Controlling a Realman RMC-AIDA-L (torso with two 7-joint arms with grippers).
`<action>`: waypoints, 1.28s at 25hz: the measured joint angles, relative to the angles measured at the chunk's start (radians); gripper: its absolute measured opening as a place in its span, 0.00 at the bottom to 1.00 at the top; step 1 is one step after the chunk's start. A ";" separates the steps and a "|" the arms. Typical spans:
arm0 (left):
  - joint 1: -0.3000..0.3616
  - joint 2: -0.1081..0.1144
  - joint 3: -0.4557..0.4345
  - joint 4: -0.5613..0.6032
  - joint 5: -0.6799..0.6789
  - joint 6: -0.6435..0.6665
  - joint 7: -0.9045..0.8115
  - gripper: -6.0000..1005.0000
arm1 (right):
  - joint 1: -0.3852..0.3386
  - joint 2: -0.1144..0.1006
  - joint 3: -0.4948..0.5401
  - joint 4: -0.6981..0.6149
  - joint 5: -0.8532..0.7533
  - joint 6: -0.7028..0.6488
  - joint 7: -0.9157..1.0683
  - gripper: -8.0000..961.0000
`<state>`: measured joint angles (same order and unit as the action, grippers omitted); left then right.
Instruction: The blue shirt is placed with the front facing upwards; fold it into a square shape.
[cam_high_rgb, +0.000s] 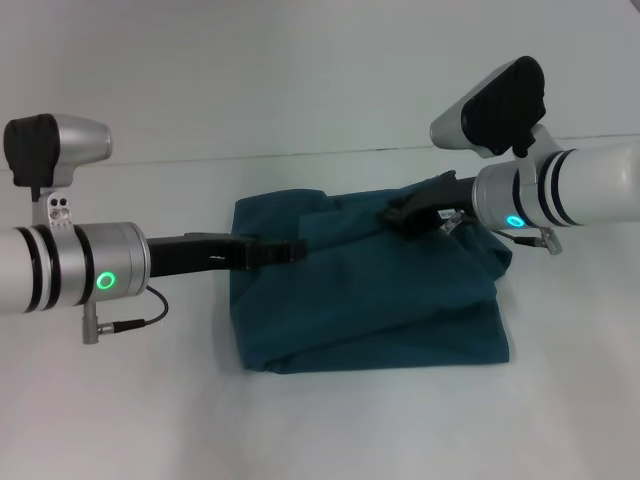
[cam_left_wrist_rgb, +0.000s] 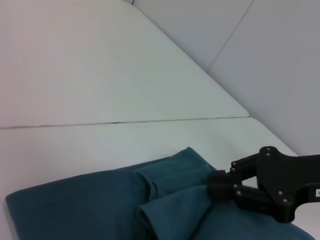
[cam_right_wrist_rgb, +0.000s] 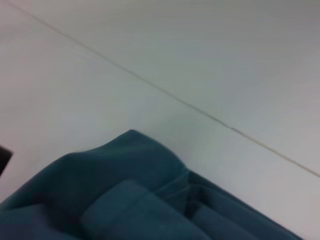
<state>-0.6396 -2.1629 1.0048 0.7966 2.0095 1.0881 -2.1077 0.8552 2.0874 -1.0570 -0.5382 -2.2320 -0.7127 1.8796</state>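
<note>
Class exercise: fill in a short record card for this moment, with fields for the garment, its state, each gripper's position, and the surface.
garment: the blue shirt, dark teal, no lettering showing
state: already folded into a rough, bulky rectangle with several layers; edges uneven, not yet a neat square
left gripper: reaching in from the robot's left, over the shirt's far left part
right gripper: reaching in from the robot's right, at the shirt's far edge; the left wrist view shows it touching a raised fold
surface: the white table, with a thin seam line behind the shirt
</note>
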 joint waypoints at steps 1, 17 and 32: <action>0.000 0.000 0.000 0.000 0.000 0.000 0.000 0.84 | 0.000 0.000 0.000 0.000 0.000 0.000 0.000 0.34; -0.002 0.000 -0.002 0.001 0.000 -0.016 0.001 0.84 | -0.001 0.001 -0.001 -0.005 0.005 0.027 0.008 0.01; -0.003 0.000 -0.002 0.001 0.000 -0.016 0.002 0.84 | -0.124 0.003 0.027 -0.106 0.164 0.078 0.017 0.02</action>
<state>-0.6431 -2.1629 1.0031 0.7974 2.0092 1.0723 -2.1060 0.7312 2.0907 -1.0305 -0.6439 -2.0680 -0.6345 1.8962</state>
